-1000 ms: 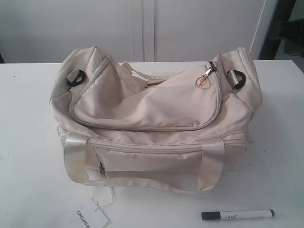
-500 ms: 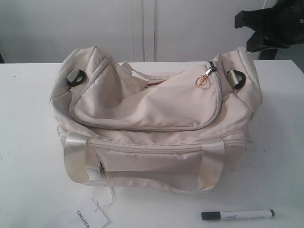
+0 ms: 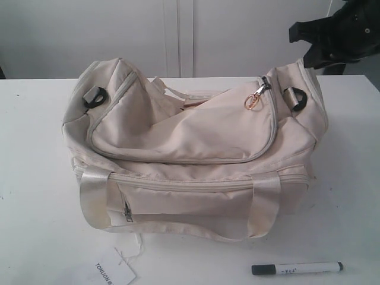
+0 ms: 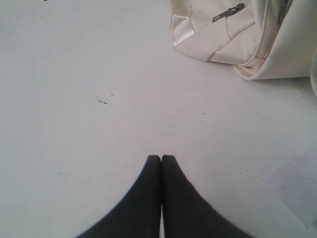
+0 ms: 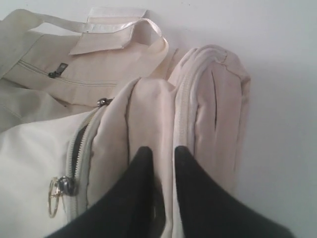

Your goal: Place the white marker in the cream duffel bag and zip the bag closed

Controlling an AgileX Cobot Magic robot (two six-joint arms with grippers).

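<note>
Marker left outside the bag, lol

The white marker (image 3: 297, 268) is seen lying on the table (image 3: 35, 178) at 5 o'clock from the cream duffel bag (image 3: 190, 148). Left gripper (image 4: 161, 158) jaws are pressed together; right gripper (image 5: 162, 151) jaws are parted slightly, nothing pinched.

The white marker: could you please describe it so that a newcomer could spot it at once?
Start from the large cream duffel bag on the white table. In front of it, at the exterior view's lower right, the white marker lies flat, clear of the bag. It is a slim stick with a black cap, unlike the flat paper tag further left.
</note>
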